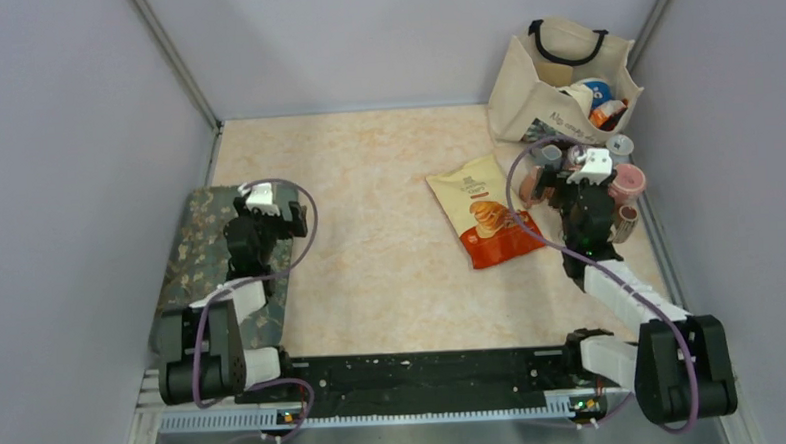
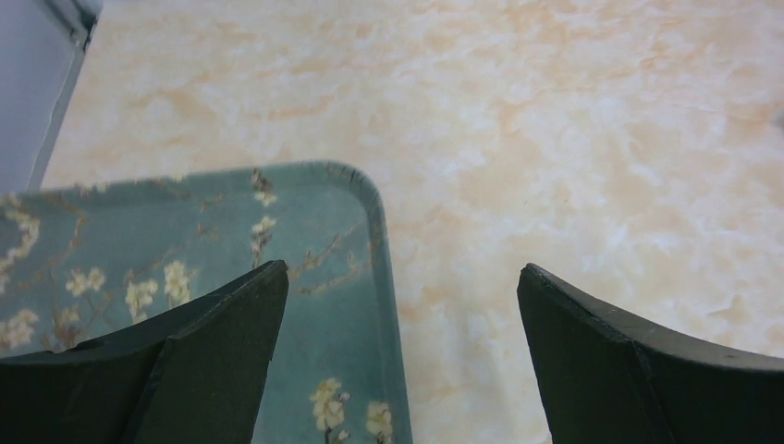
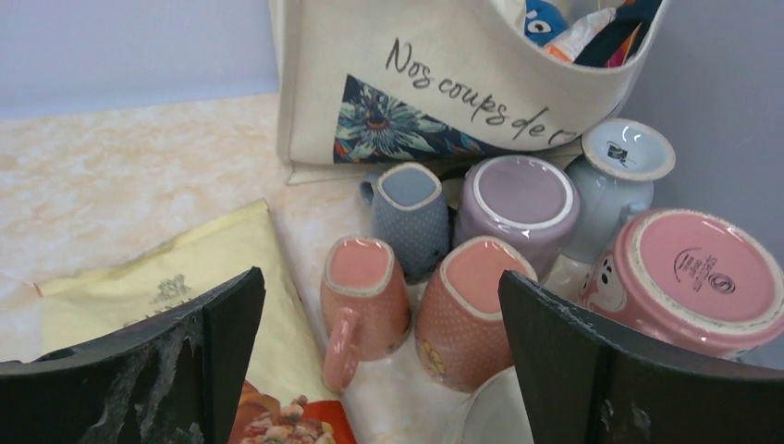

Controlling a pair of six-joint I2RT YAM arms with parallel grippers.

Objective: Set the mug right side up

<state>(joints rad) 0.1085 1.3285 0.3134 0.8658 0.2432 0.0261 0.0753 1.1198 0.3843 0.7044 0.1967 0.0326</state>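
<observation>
Several mugs stand upside down in a cluster at the right of the table, in front of the bag. In the right wrist view I see a pink dotted mug with its handle toward me (image 3: 362, 301), a second pink dotted mug (image 3: 471, 310), a blue-grey mug (image 3: 410, 217), a lilac mug (image 3: 516, 208), a pale blue mug (image 3: 615, 180) and a large pink mug (image 3: 684, 277). My right gripper (image 3: 379, 370) is open and empty, hovering just before the two pink dotted mugs (image 1: 542, 180). My left gripper (image 2: 402, 351) is open and empty over the tray's corner.
A cream tote bag (image 1: 561, 75) with items stands at the back right, behind the mugs. A yellow and red snack packet (image 1: 484, 223) lies left of the mugs. A teal floral tray (image 1: 221, 265) lies at the left. Walls close the sides.
</observation>
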